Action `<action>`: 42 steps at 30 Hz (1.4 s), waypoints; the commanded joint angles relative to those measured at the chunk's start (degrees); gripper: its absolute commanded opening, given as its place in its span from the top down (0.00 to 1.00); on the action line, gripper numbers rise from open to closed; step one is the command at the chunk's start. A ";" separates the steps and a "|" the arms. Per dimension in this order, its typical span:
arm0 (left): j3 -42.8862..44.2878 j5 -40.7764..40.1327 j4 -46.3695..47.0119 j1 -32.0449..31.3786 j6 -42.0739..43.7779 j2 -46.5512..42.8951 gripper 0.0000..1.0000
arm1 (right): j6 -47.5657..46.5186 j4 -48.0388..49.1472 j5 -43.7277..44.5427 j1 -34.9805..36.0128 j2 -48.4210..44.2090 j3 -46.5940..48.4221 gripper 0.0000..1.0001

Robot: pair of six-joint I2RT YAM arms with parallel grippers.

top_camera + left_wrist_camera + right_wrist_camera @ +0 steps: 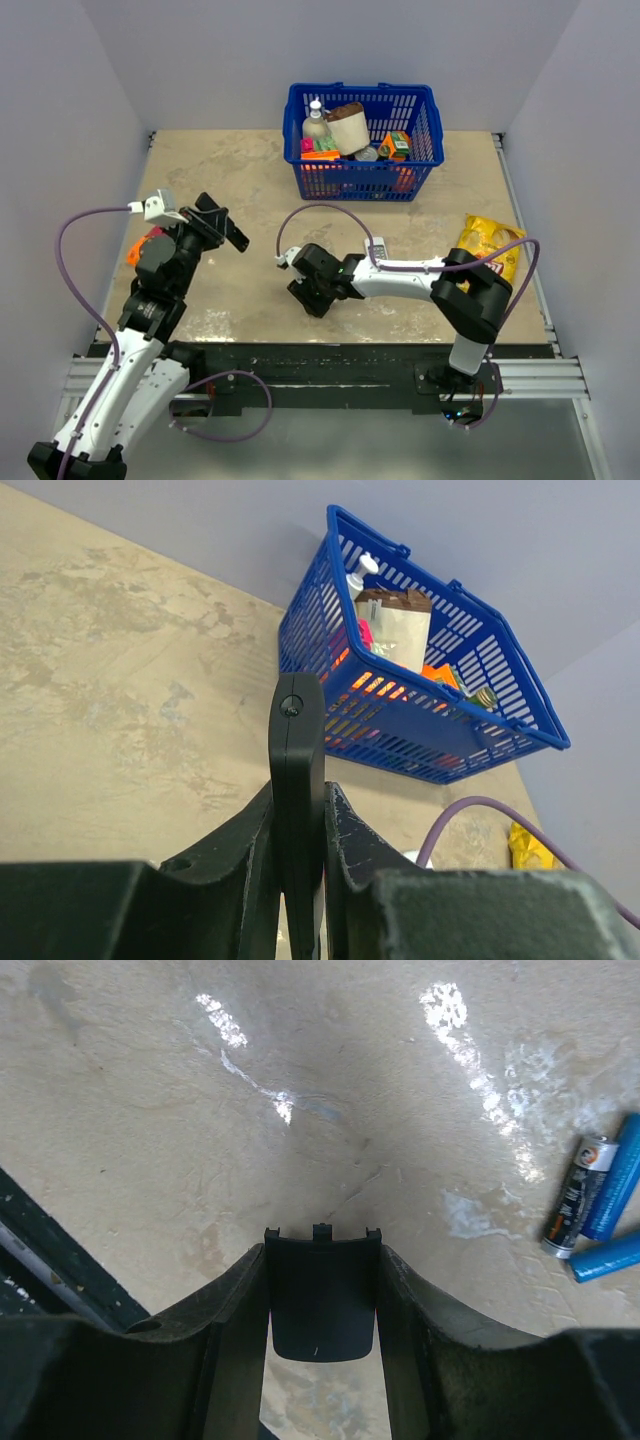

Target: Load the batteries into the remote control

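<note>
My left gripper (212, 224) is raised above the table's left side and shut on the long black remote control (297, 742). The remote stands edge-on between the jaws and sticks out past the fingertips (238, 238). My right gripper (322, 1255) hangs low over the near middle of the table (312, 295). It is shut on the small black back cover (320, 1300), tabs pointing away. Two blue batteries (612, 1188) and a black-and-silver cell (577, 1196) lie on the table to the right of the right fingers. I cannot make them out in the top view.
A blue basket (420, 165) full of groceries stands at the back. A white-grey remote (379, 248) lies by the right arm. A yellow snack bag (490, 245) lies at the right edge. An orange object (135, 250) sits beside the left arm.
</note>
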 commanded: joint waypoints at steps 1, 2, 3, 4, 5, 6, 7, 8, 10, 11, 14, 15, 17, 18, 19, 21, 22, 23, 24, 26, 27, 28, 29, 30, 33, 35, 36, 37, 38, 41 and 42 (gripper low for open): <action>-1.55 3.86 2.91 0.31 -0.35 0.30 1.00 | 2.27 3.07 3.98 1.31 0.52 -1.11 0.70; -2.16 4.83 3.00 0.23 -0.53 0.39 1.00 | 2.71 3.16 4.51 1.40 0.78 -1.29 0.68; -2.43 5.36 3.00 0.31 -0.62 0.48 1.00 | 2.80 3.07 5.56 1.58 1.22 -1.46 0.67; -2.78 5.71 2.91 0.31 -0.80 0.30 1.00 | 3.07 2.99 6.00 1.75 1.31 -1.47 0.63; -3.40 6.41 4.83 0.23 -0.97 0.13 1.00 | 3.16 3.07 6.27 1.84 1.58 -1.64 0.61; -3.84 6.59 5.11 0.31 -1.15 -0.05 1.00 | 3.16 2.99 6.62 1.93 1.84 -1.73 0.60; -4.28 6.77 5.89 0.23 -1.32 -0.48 1.00 | 3.24 2.90 7.14 2.02 2.28 -1.73 0.59; -5.32 7.20 6.34 0.31 -1.33 -0.84 1.00 | 3.42 2.72 7.67 2.11 2.46 -1.73 0.57; -6.21 7.73 7.39 0.31 -1.76 -1.45 1.00 | 3.60 2.11 8.20 2.37 2.98 -1.64 0.53; -6.91 8.26 7.66 0.31 -1.77 -1.63 1.00 | 3.77 1.84 8.20 2.37 2.90 -1.47 0.50; -8.14 9.40 8.71 0.23 -1.94 -2.07 1.00 | 3.95 1.14 7.68 2.63 2.64 -0.94 0.38; -8.50 9.58 8.80 0.31 -1.94 -2.07 1.00 | 4.12 0.70 7.59 2.63 2.46 -0.68 0.37; -9.38 9.76 9.24 0.31 -2.12 -2.25 1.00 | 4.56 -0.26 7.33 2.72 1.94 0.28 0.32; -9.73 9.84 9.41 0.23 -2.20 -2.60 1.00 | 4.82 -0.53 7.15 2.72 1.84 0.81 0.28; -9.99 9.85 9.50 0.23 -2.47 -3.21 1.00 | 5.17 -0.88 6.97 2.72 1.32 1.25 0.25; -10.69 11.16 9.59 0.23 -2.47 -3.83 1.00 | 6.32 -1.67 6.36 2.72 -0.52 2.57 0.18; -10.78 11.25 9.24 0.05 -2.30 -4.61 1.00 | 7.36 -1.85 6.18 2.81 -1.40 3.01 0.16; -10.78 11.34 9.07 -0.04 -2.21 -4.97 1.00 | 7.90 -2.02 6.01 2.72 -2.37 3.80 0.15; -10.78 11.25 8.89 -0.21 -1.77 -5.32 1.00 | 8.77 -2.02 5.57 2.64 -4.64 4.07 0.14; -10.61 11.60 8.45 -0.65 -1.42 -6.20 1.00 | 10.62 -3.68 7.49 2.63 -6.50 5.73 0.13; -10.70 11.69 8.45 -0.65 -1.50 -6.38 1.00 | 10.80 -4.56 9.76 2.46 -7.99 6.44 0.11; -10.78 11.95 8.54 -0.65 -1.68 -6.55 1.00 | 11.59 -5.70 11.18 2.37 -8.70 7.84 0.03; -10.78 12.22 8.71 -0.65 -2.03 -6.55 1.00 | 11.86 -7.98 12.41 2.02 -9.40 8.37 0.02; -10.78 12.39 9.32 -0.65 -2.64 -6.47 1.00 | 11.86 -8.96 12.77 0.89 -11.15 8.81 0.02; -11.48 14.32 11.95 -0.65 -3.43 -5.77 1.00 | 13.17 -9.59 12.43 -3.77 -14.41 8.12 0.02; -11.66 14.94 13.37 -0.65 -3.96 -5.06 1.00 | 13.00 -7.84 7.95 -8.84 -17.83 5.66 0.02; -11.32 15.12 13.46 -0.65 -4.75 -3.84 1.00 | 12.83 -7.74 6.72 -10.10 -18.63 5.39 0.02; -9.92 15.81 13.37 -0.65 -4.75 -3.13 1.00 | 11.26 -7.74 6.19 -10.98 -20.20 5.13 0.02; -9.21 16.60 13.37 -0.57 -4.58 -2.43 1.00 | 9.85 -7.30 6.27 -11.42 -20.83 4.95 0.02; -8.06 19.51 15.12 -0.65 -2.74 0.21 1.00 | 5.28 -5.38 7.93 -11.52 -22.50 3.20 0.02; -8.32 19.60 16.35 -0.65 -2.38 0.91 1.00 | 4.66 -4.58 8.20 -11.52 -22.59 2.32 0.03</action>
